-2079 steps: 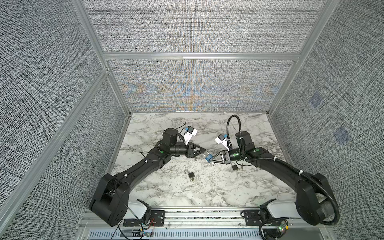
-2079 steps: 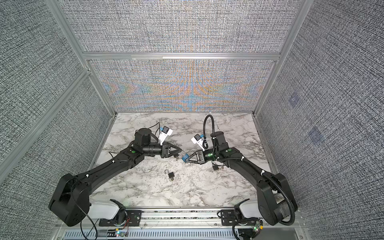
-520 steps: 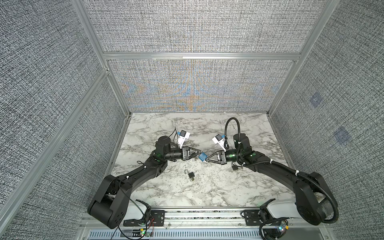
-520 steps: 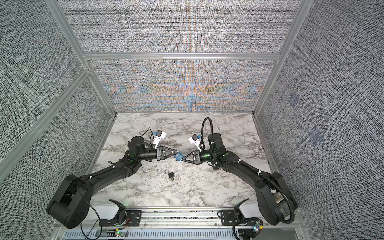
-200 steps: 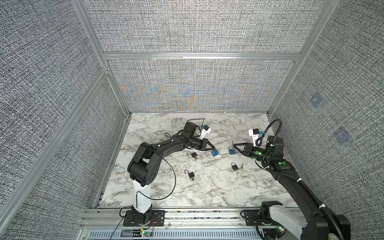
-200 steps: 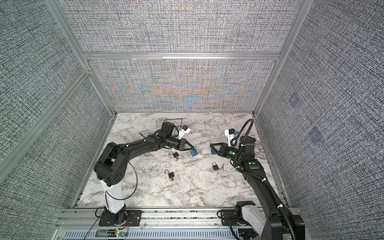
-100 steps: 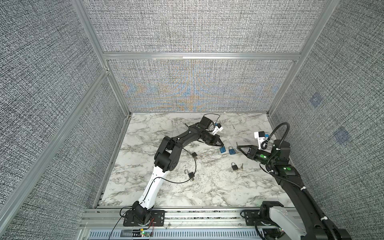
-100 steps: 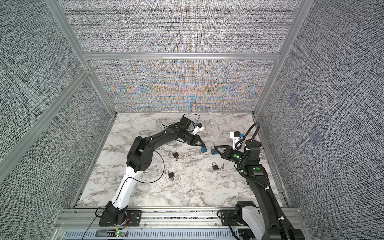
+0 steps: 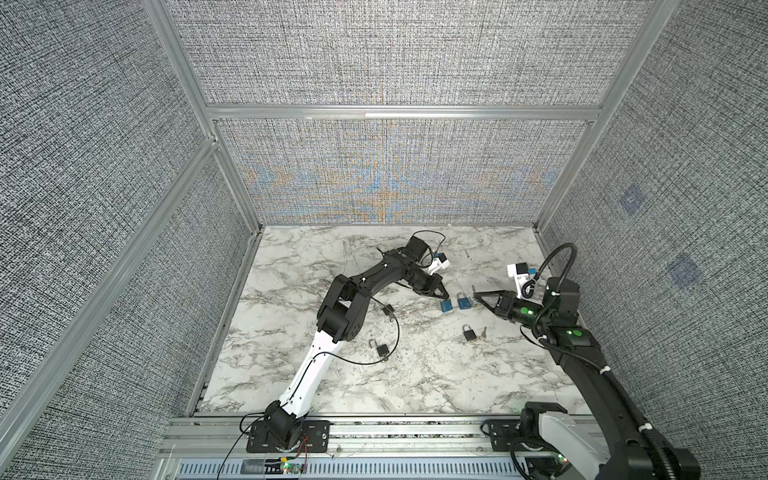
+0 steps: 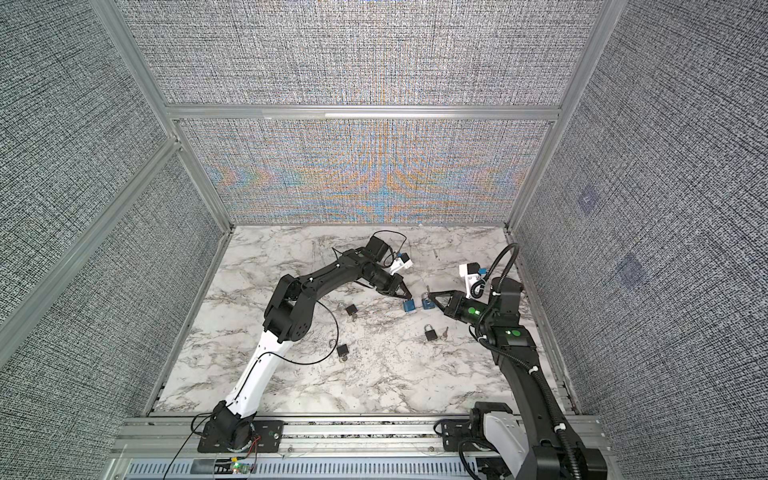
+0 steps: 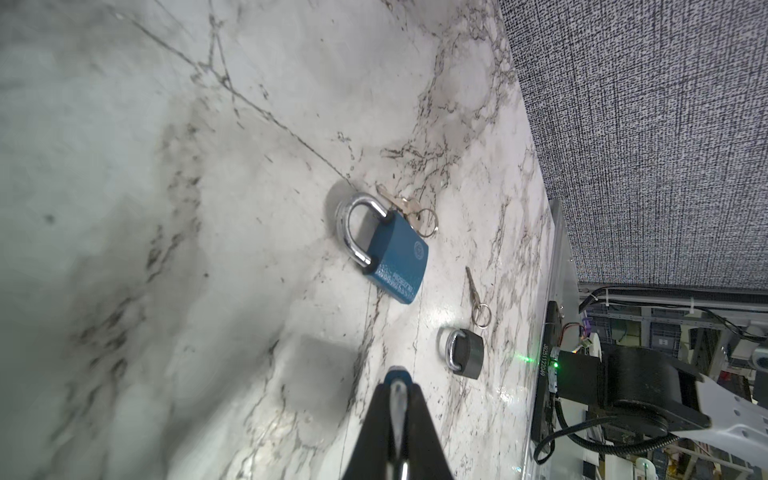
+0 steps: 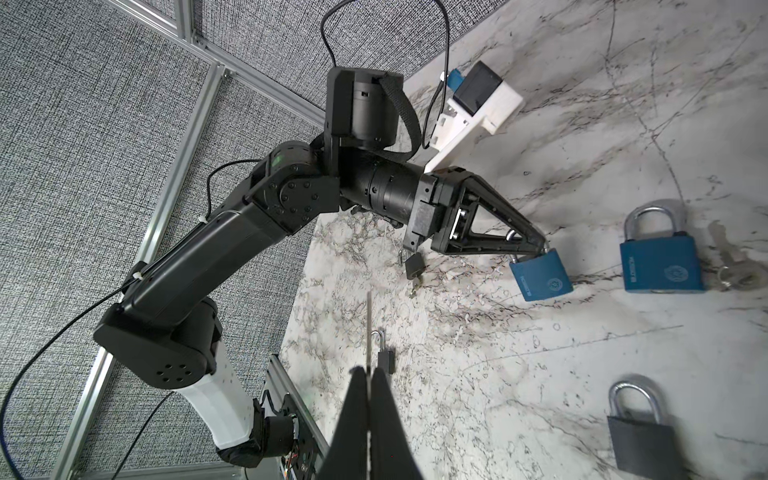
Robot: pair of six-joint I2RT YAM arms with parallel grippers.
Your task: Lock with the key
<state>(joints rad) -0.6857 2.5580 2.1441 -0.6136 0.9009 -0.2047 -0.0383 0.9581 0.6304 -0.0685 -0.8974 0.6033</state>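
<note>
Your left end effector (image 12: 541, 246) is squeezed together on the silver loop (image 12: 512, 236) of a blue lock (image 12: 540, 276). That lock hangs just beside the flat blue lock (image 12: 660, 266), which lies on the surface (image 9: 415, 374) with small keys (image 12: 735, 274) just beside it. Your right end effector (image 12: 369, 376) is pinched tight on the key (image 12: 369, 328), and the thin key sticks out from its tips, very close to the flat blue lock on its other side.
</note>
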